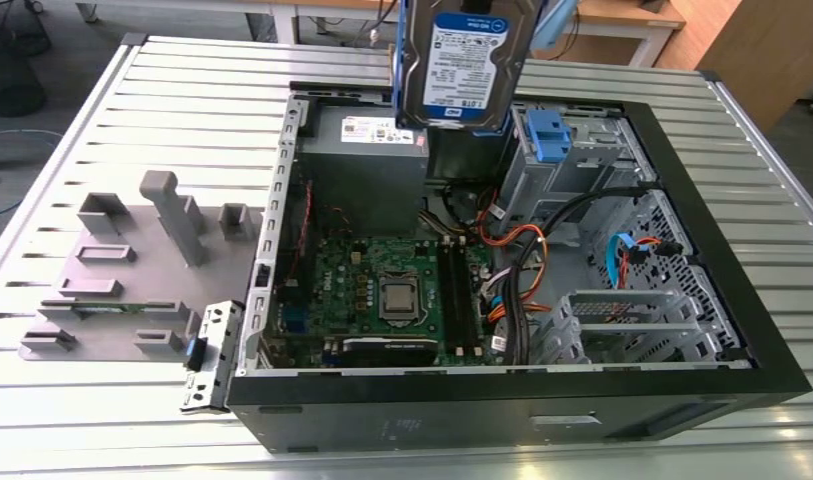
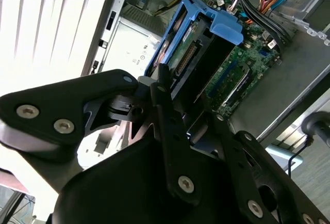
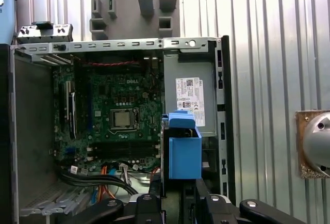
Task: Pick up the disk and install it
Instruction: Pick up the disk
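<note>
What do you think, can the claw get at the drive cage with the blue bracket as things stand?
Probably yes: the claw, shut on the disk, hangs over the open computer case close to the drive cage, and nothing covers its blue bracket. The cables lie beside it.

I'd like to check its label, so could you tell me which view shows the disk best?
The exterior view: the disk hangs above the open case, label facing the camera. Both wrist views show it end-on, mostly blue rails and handle tab.
</note>
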`<state>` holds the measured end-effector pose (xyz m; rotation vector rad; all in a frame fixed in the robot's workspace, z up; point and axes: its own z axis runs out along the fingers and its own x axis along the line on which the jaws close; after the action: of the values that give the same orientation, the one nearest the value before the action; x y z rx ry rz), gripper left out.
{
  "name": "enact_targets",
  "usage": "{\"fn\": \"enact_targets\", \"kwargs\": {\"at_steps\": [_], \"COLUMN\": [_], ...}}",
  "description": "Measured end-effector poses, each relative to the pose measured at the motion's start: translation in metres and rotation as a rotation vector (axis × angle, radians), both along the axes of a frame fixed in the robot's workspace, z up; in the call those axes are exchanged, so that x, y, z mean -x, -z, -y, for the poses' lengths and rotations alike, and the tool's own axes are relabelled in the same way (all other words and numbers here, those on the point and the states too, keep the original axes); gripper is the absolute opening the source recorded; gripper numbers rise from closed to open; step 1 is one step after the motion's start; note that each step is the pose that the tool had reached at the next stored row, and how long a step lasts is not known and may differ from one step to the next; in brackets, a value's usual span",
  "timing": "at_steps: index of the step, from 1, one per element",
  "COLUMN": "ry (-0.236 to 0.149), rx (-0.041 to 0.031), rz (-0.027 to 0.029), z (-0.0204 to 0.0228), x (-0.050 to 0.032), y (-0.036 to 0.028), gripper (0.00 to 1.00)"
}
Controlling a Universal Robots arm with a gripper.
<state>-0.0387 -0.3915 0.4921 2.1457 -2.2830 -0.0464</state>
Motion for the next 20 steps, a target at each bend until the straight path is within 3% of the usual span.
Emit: {"fn": "enact_targets", "kwargs": {"at_steps": [20], "ry": [0.0], "rx": [0.0], "rz": [0.0], "z": [0.0217], "x": [0.0], "y": [0.0], "gripper": [0.35]}}
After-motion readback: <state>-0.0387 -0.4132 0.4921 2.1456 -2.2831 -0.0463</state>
